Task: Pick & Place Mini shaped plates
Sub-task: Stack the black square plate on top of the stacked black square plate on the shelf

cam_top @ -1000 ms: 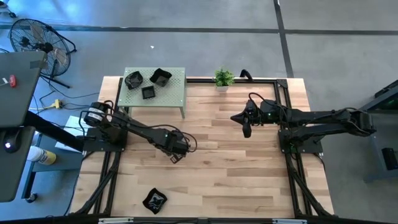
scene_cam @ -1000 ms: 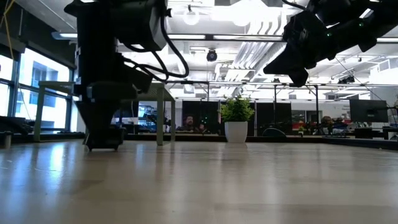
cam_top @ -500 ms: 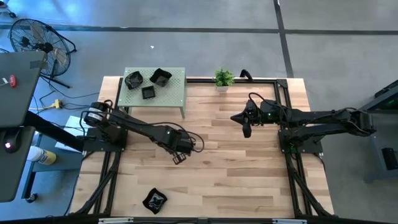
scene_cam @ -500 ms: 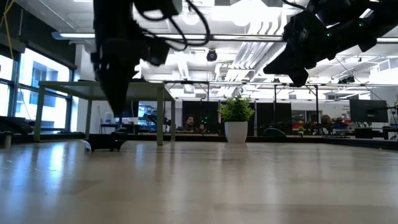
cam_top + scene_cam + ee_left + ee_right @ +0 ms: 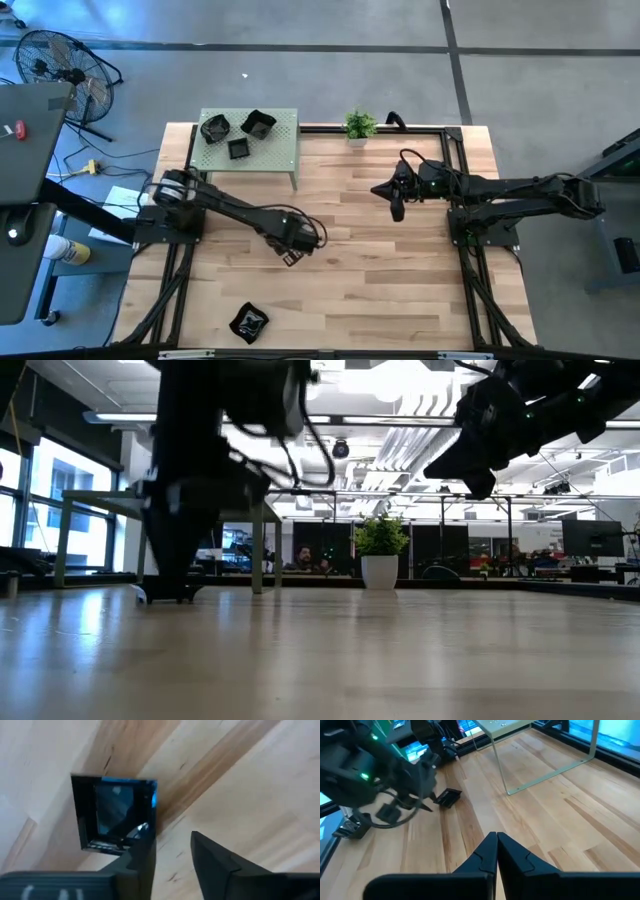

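From above, the left gripper [image 5: 293, 252] has crept a little toward the table's [image 5: 400, 290] middle, while the right gripper [image 5: 396, 210] hangs unmoved, well apart.

At table height, the left arm, raised half a second ago, is down again beside the dish. This looks like a fresh try, with nothing lifted yet.

The left wrist shows the square black dish [image 5: 110, 815] flat on the wood, hollow up and skewed to the boards. It is almost square, with no real long axis. The fingers are spread, one over its rim.

The right wrist shows its own fingers pressed together.

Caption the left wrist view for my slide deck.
Left hand, open, poised beside a square black plate lying on the wooden table.
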